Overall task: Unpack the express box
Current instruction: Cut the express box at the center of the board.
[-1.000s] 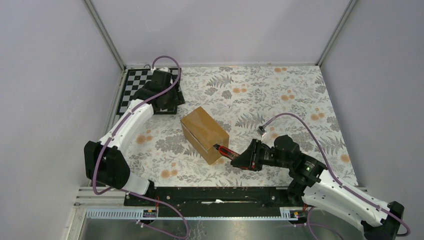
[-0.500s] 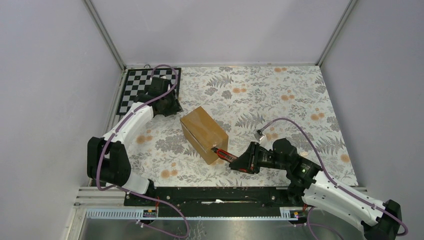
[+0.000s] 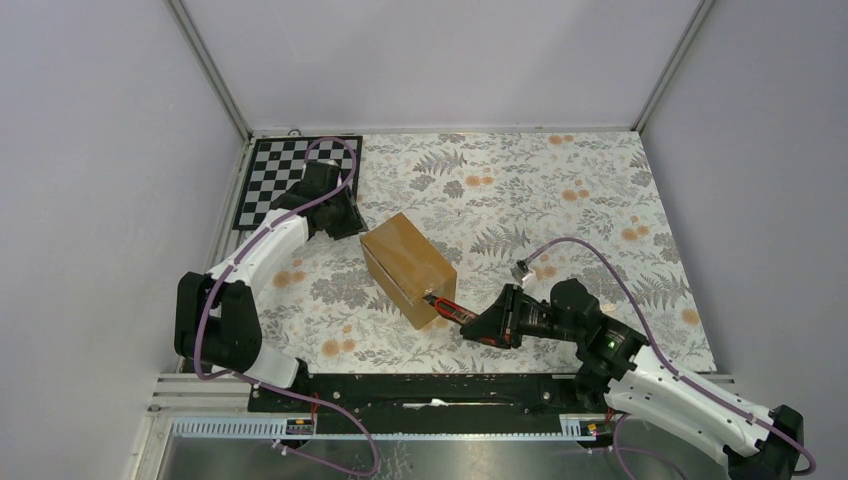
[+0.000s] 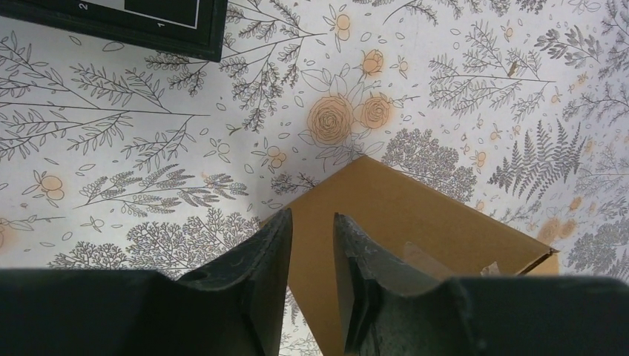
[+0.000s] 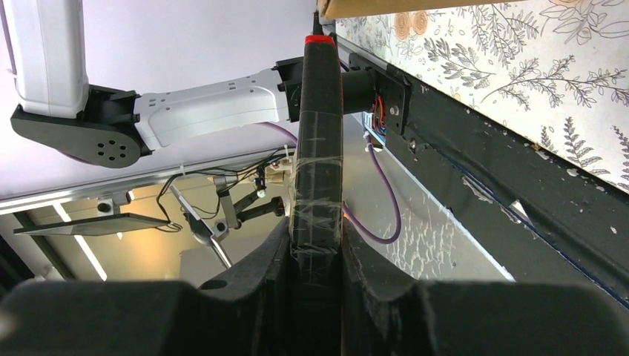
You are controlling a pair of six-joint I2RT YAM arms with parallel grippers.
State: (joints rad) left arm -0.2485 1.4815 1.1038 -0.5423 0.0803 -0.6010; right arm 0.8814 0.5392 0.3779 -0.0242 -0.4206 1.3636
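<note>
Right tool (image 3: 472,323) clamps cutter (image 3: 449,305), tip at express box (image 3: 405,260) — left tool (image 4: 311,220) narrow, empty, over its corner.

A checkerboard (image 3: 268,172) lies on the floral cloth's (image 3: 580,190) far-left corner — a red-handled cutter (image 3: 452,307), seemingly tape-wrapped, sits nearer.

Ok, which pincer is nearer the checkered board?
Left. The left pincer hangs by the near right corner of the checkered board, at the far end of the box. The right pincer, holding the cutter, is beyond the box's near end.
</note>
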